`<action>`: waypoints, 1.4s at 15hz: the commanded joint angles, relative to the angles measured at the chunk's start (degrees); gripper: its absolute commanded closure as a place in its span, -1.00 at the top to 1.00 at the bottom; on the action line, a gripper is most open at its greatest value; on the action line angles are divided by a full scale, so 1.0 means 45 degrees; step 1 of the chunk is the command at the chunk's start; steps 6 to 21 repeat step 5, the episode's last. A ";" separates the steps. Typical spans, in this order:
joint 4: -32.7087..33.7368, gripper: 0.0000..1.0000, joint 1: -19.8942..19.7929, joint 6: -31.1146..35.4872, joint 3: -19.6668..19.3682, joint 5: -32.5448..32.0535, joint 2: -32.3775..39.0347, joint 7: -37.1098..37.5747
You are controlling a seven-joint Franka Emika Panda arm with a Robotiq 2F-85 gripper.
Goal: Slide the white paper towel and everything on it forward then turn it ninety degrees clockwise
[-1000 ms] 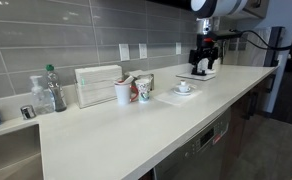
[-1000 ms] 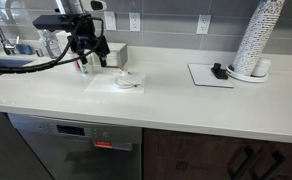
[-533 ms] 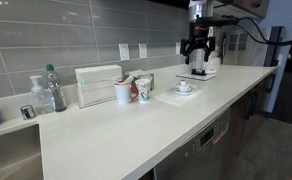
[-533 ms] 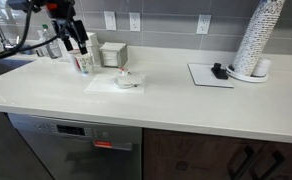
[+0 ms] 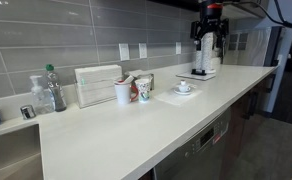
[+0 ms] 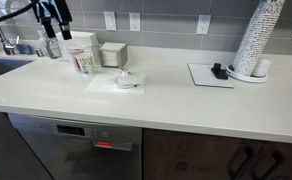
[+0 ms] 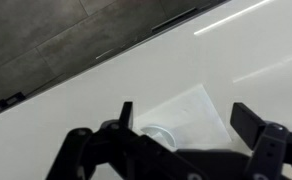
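The white paper towel [image 5: 176, 97] lies flat on the counter, with the small low white cup [image 5: 184, 87] standing on it. Both also show in an exterior view, the towel [image 6: 108, 83] and the cup [image 6: 126, 80]. My gripper [image 5: 208, 28] hangs high above the counter, well clear of them; it shows at the top left in an exterior view [image 6: 56, 15]. In the wrist view the gripper [image 7: 186, 118] is open and empty, and far below it are the towel [image 7: 196, 108] and the cup [image 7: 158, 132].
A ribbed white box [image 5: 97, 85], a red-and-white cup, a patterned white cup and a bottle [image 5: 53, 88] stand along the wall. A tall stack of cups [image 6: 258, 40] and a dark-edged mat [image 6: 211, 75] sit farther along. A sink faucet [image 6: 4, 40] is at the end.
My gripper has risen and drawn away from the towel, up toward the sink. The towel and cup have not moved.
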 commanded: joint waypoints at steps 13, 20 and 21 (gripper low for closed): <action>0.0063 1.00 0.0088 -0.0117 -0.0365 0.0132 -0.0184 -0.1359; 0.0063 1.00 0.0088 -0.0117 -0.0365 0.0132 -0.0184 -0.1359; 0.0063 1.00 0.0088 -0.0117 -0.0365 0.0132 -0.0184 -0.1359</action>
